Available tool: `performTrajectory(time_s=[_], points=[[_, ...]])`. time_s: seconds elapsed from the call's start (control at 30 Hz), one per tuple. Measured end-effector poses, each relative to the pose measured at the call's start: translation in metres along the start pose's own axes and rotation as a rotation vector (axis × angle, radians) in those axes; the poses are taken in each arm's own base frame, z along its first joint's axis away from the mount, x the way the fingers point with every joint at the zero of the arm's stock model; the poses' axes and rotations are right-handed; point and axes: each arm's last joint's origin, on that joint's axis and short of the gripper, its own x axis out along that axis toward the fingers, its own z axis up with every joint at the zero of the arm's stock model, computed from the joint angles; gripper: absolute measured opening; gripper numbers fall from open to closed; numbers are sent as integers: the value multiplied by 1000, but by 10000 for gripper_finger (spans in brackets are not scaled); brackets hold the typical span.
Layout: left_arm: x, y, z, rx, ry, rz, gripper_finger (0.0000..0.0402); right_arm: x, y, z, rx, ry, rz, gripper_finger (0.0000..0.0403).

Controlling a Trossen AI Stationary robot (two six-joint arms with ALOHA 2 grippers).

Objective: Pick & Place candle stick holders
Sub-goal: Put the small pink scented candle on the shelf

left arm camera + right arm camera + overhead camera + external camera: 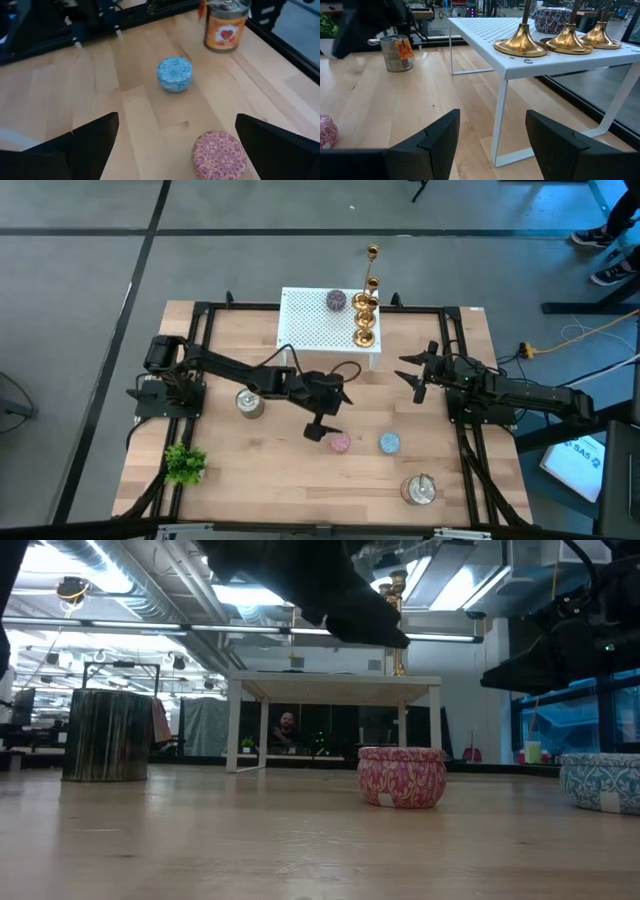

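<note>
Three gold candle stick holders (366, 315) of differing heights stand on their round bases at the right end of a white perforated shelf (310, 330) at the table's far middle. Their bases show in the right wrist view (521, 42). My right gripper (408, 376) is open and empty, just right of the shelf's near right corner, and points toward it (492, 135). My left gripper (325, 415) is open and empty above the table's middle, over a pink disc (219, 155).
A purple disc (337, 300) lies on the shelf beside the holders. A pink disc (341, 443) and a blue disc (389, 443) lie on the table's near middle. Silver tins stand at the left (250, 402) and near right (420, 490). A green plant (184, 464) stands near left.
</note>
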Motion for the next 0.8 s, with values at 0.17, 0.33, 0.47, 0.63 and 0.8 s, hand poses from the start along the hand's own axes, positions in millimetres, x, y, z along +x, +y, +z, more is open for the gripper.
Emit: performTrajectory(time_s=[0.17, 0.33, 0.47, 0.63, 0.8], points=[[2, -18, 3, 51, -3, -39, 400, 0, 0, 0, 0, 0, 0, 232], [6, -33, 1, 51, 46, -4, 400, 0, 0, 0, 0, 0, 0, 232], [18, -35, -11, -56, 102, -2, 400, 0, 0, 0, 0, 0, 0, 232], [35, -41, -28, -35, 163, 20, 397, 0, 0, 0, 0, 0, 0, 232], [45, -43, -37, -86, 176, 5, 397, 0, 0, 0, 0, 0, 0, 232]])
